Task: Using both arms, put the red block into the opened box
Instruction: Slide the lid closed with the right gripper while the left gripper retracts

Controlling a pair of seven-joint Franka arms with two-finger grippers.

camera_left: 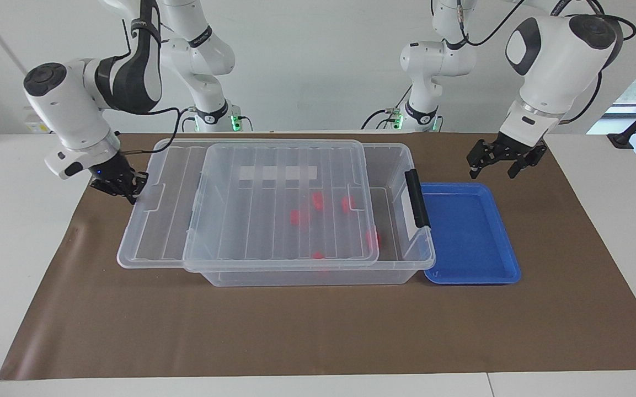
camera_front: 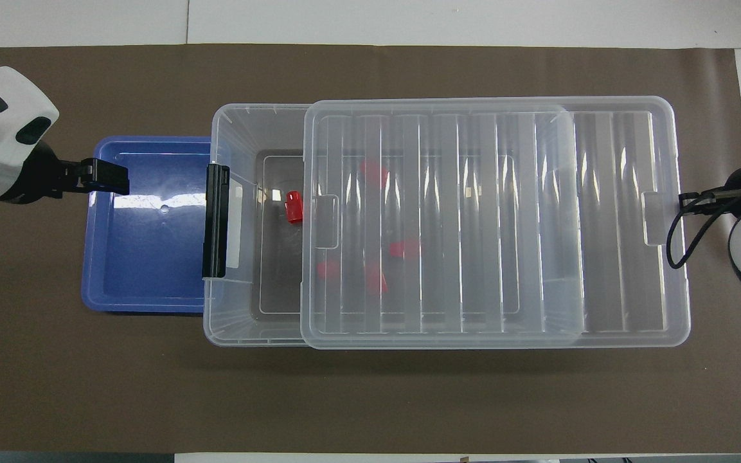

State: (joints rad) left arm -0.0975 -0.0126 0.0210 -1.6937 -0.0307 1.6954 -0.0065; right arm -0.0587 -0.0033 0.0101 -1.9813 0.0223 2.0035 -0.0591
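Observation:
The opened box (camera_left: 400,150) (camera_front: 229,325) is a clear bin on the brown mat. Its ribbed lid (camera_left: 158,226) (camera_front: 601,225) lies on top, overhanging toward the right arm's end. One red block (camera_front: 294,207) (camera_left: 373,238) lies on the box floor in the uncovered strip near the black latch (camera_left: 417,198) (camera_front: 216,222). Several more red blocks (camera_front: 403,249) (camera_left: 295,216) show through the lid. My right gripper (camera_left: 124,190) (camera_front: 691,198) is shut, its tips against the lid's end rim. My left gripper (camera_left: 498,162) (camera_front: 103,186) hangs open and empty over the blue tray's outer edge.
A shallow blue tray (camera_left: 469,237) (camera_front: 145,257) lies against the box's latch end, with nothing in it. The brown mat (camera_left: 295,331) covers most of the table. The white lower parts of my own two arms (camera_left: 207,60) stand at the robots' edge.

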